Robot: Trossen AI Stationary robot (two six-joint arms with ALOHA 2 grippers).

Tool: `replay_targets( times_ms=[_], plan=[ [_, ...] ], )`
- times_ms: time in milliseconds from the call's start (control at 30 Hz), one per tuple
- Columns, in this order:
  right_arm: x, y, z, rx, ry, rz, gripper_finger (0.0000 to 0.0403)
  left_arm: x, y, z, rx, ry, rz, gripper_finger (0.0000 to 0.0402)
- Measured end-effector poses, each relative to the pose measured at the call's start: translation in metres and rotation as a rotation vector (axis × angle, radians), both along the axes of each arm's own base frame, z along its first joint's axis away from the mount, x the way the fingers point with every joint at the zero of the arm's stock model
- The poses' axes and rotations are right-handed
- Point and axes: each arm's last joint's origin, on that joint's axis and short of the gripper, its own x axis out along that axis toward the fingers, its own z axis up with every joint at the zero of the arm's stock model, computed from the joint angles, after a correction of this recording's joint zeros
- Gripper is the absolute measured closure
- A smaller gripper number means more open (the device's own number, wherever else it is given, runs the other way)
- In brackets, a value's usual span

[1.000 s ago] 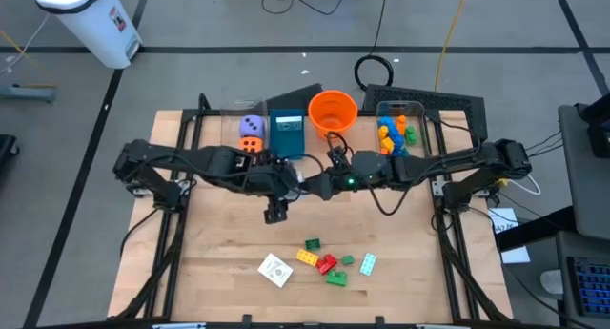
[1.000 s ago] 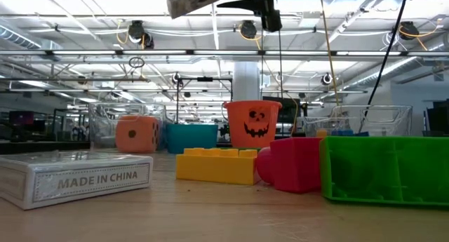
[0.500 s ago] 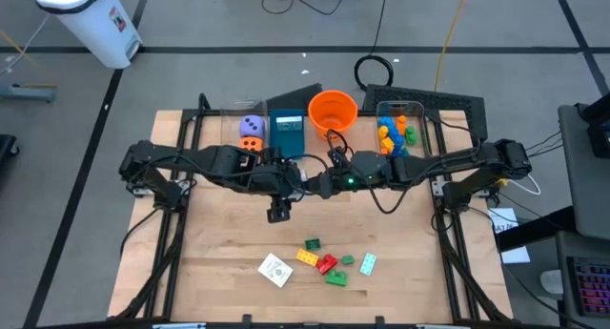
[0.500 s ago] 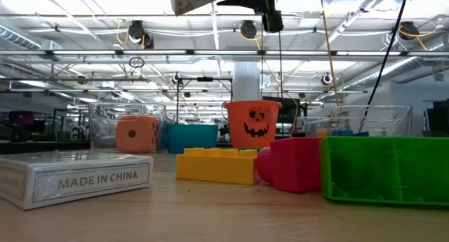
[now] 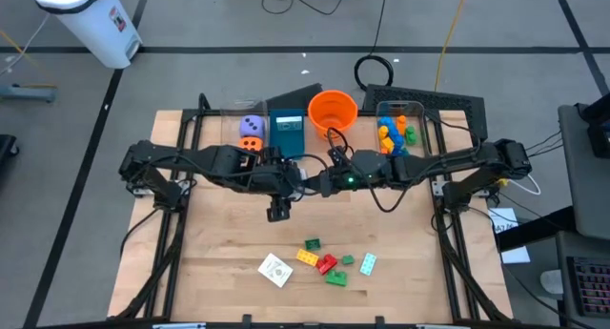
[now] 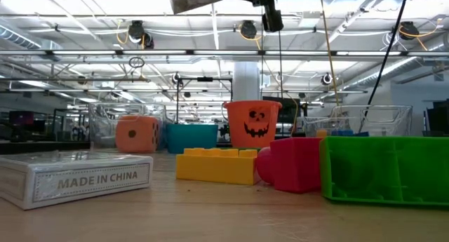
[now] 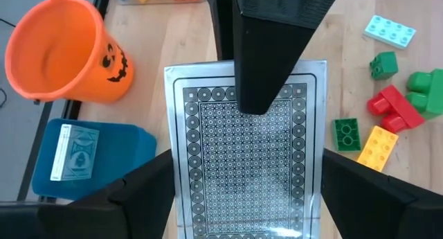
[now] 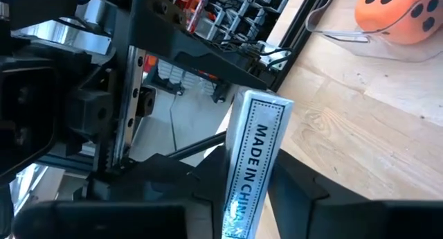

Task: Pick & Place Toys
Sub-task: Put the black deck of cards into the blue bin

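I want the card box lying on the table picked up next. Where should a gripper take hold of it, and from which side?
The card box lies flat on the table, angled, clear of the bricks. Probably best to come straight down from above and close the fingers across its two long thin edges, turned to match its angle. The left gripper already holds another box.

Orange bucket [image 5: 333, 110] between teal box [image 5: 286, 132] — clear bin [image 5: 398, 129].

Open bare table [image 5: 229, 238] between raised arms and brick cluster [image 5: 329, 260] near front edge
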Motion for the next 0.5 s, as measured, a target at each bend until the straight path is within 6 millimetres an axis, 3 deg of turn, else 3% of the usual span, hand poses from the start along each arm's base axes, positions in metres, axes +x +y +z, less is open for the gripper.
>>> replay_targets(
  times_ms=[200,500],
  plan=[
    [0.0,-0.001,0.0,-0.02,0.001,0.005,0.0326,-0.001,0.0,0.001,-0.015,0.0,-0.015,0.0055],
    [0.001,-0.006,0.001,-0.006,-0.009,-0.011,0.0331,-0.01,0.002,0.01,-0.014,-0.011,-0.031,0.0051]
  ],
)
